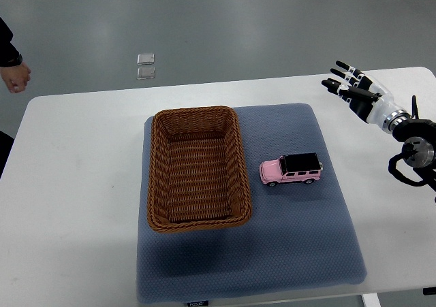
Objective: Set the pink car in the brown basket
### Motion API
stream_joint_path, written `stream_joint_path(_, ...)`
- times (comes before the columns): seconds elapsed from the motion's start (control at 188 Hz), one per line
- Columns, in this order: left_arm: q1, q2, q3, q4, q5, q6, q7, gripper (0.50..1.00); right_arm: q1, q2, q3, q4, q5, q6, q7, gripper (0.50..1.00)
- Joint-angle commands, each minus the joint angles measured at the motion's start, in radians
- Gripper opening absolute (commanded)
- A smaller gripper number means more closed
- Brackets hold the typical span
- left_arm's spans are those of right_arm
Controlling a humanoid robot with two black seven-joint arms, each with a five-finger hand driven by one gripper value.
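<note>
A pink toy car (291,169) with a black roof stands on the blue-grey mat (300,239), just right of the brown wicker basket (158,178). The basket holds nothing. My right hand (349,84) hovers at the table's far right, above and to the right of the car, well apart from it. Its fingers are spread and hold nothing. My left arm is out of the picture.
The mat lies on a white table (75,184). A person's hand (15,77) and dark sleeve show at the far left edge, beyond the table. Two small clear squares (145,66) lie on the grey floor behind the table.
</note>
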State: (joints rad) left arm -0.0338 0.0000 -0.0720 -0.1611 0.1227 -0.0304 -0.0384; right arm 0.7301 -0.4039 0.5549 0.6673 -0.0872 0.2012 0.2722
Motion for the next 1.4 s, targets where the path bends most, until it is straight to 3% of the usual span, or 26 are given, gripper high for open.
stream_joint_path(0.0, 0.0, 0.0, 0.0, 0.0, 0.0, 0.0, 0.0, 1.0, 0.0, 0.0, -0.001, 0.002, -0.002, 0.001, 0.001, 0.913)
stream_joint_path(1.394, -0.003, 0.0, 0.0, -0.001, -0.002, 0.0, 0.0, 1.0, 0.008, -0.001, 0.02, -0.049, -0.005, 0.032, 0.004, 0.915)
